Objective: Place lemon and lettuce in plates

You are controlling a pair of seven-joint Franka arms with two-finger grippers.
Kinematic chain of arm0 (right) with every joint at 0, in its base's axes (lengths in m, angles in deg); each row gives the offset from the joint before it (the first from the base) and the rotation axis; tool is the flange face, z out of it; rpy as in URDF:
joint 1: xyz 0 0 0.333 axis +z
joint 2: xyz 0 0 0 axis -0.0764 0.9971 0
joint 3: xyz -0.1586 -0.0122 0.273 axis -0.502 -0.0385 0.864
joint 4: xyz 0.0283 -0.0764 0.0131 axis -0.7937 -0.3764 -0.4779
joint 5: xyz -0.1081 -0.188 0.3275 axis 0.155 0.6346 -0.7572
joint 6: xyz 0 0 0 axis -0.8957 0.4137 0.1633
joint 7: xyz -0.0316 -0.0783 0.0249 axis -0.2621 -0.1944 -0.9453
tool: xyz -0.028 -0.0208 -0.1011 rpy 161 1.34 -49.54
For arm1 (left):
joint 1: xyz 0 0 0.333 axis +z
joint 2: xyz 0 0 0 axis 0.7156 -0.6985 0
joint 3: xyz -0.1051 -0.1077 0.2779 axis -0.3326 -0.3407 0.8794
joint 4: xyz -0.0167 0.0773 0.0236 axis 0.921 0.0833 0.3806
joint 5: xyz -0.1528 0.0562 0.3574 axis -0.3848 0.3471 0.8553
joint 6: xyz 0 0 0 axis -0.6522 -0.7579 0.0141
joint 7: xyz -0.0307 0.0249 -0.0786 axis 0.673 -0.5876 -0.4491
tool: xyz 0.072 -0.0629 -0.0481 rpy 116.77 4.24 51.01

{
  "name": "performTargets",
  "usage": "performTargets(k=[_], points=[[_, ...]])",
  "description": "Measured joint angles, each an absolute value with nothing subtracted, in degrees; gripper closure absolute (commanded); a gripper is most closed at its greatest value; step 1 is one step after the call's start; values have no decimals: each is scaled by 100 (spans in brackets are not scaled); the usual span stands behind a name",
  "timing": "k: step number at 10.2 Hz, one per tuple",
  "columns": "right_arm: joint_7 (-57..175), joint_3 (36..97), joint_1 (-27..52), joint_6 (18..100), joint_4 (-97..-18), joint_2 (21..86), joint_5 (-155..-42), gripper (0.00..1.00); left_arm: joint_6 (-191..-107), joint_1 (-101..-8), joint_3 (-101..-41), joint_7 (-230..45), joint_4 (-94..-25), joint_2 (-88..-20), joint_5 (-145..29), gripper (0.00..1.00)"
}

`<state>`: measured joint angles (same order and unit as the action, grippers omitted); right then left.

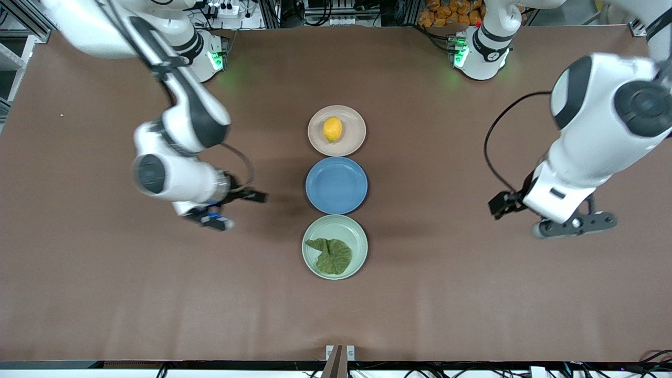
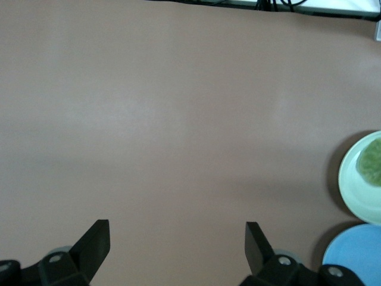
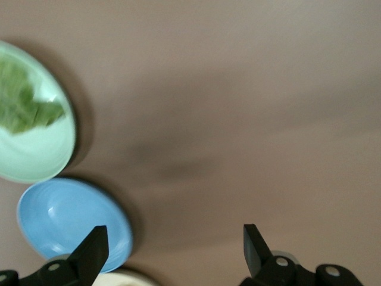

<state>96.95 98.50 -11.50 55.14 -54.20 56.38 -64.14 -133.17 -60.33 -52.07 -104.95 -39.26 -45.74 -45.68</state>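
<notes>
The lemon [image 1: 332, 129] lies in the beige-pink plate [image 1: 353, 119], the plate farthest from the front camera. The lettuce [image 1: 331, 255] lies flat in the mint green plate [image 1: 359, 237], the nearest one; both also show in the right wrist view, the lettuce [image 3: 22, 101] in the green plate [image 3: 37, 159], and in the left wrist view, the lettuce [image 2: 374, 164] in the green plate [image 2: 356, 182]. My right gripper [image 1: 212, 218] [image 3: 174, 243] is open and empty over bare table toward the right arm's end. My left gripper [image 1: 575, 224] [image 2: 177, 238] is open and empty over bare table toward the left arm's end.
An empty blue plate [image 1: 336, 185] sits between the two other plates, the three in a row at the table's middle. It also shows in the right wrist view [image 3: 71, 217] and the left wrist view [image 2: 356, 257]. The brown table [image 1: 446, 294] surrounds them.
</notes>
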Motion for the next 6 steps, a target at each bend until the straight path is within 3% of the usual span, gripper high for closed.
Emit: performTargets(k=[3,6], points=[[9123,9869,-1591,4025,-4320,5511,-5551,0,-12660,-5566,-5210,-9715,-3940,-4082,-4626,0],[8624,9887,-1716,3479,-3782,5138,-5219,0,-12300,-5301,-5219,-9534,-3983,-3772,-4852,0]])
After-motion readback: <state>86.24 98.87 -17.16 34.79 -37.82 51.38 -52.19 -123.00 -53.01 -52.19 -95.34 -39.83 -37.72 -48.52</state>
